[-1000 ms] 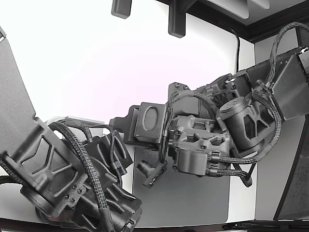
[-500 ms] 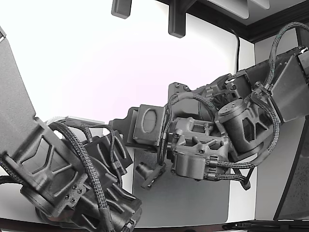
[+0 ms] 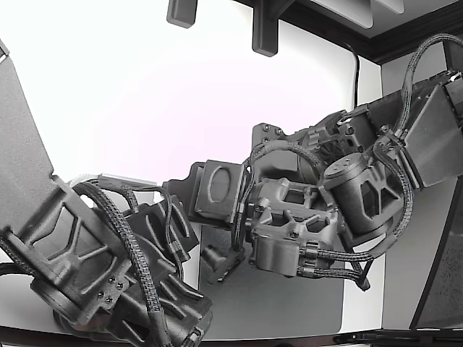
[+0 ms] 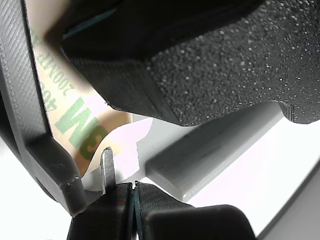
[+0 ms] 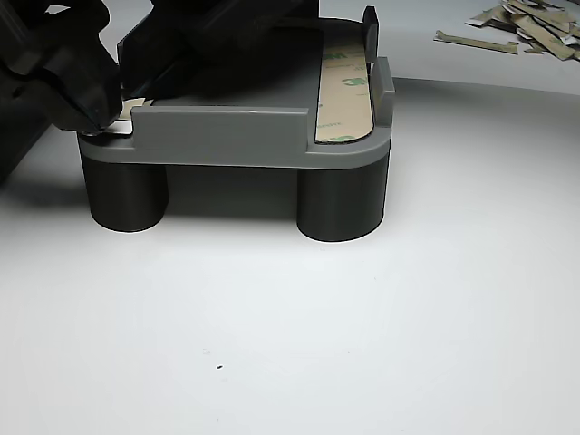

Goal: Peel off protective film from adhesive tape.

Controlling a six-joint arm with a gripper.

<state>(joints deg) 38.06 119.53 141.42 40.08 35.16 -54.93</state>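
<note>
In the wrist view a strip of adhesive tape [image 4: 75, 120] lies in a grey fixture, covered by tan protective film printed with a green 3M mark. The film's end [image 4: 125, 150] curls up pale off the strip and runs down to my gripper [image 4: 134, 200]. The jaws are pressed together, with a sliver of film showing at the seam. A thin metal blade [image 4: 106, 170] stands beside them. The other view shows the gripper [image 5: 107, 116] at the fixture's near left corner, over that strip's end [image 5: 138, 106]. A second film-covered strip [image 5: 344, 91] lies along the right side.
The grey fixture [image 5: 227, 136] stands on round dark legs on a white table. Several peeled film pieces [image 5: 526, 23] lie at the back right. In the exterior view a second arm [image 3: 108, 267] fills the lower left, beside the grey plate [image 3: 289, 303].
The arm's wrist and gripper have shifted toward the exterior view's left and slightly down over the grey plate. The second arm has stayed still.
</note>
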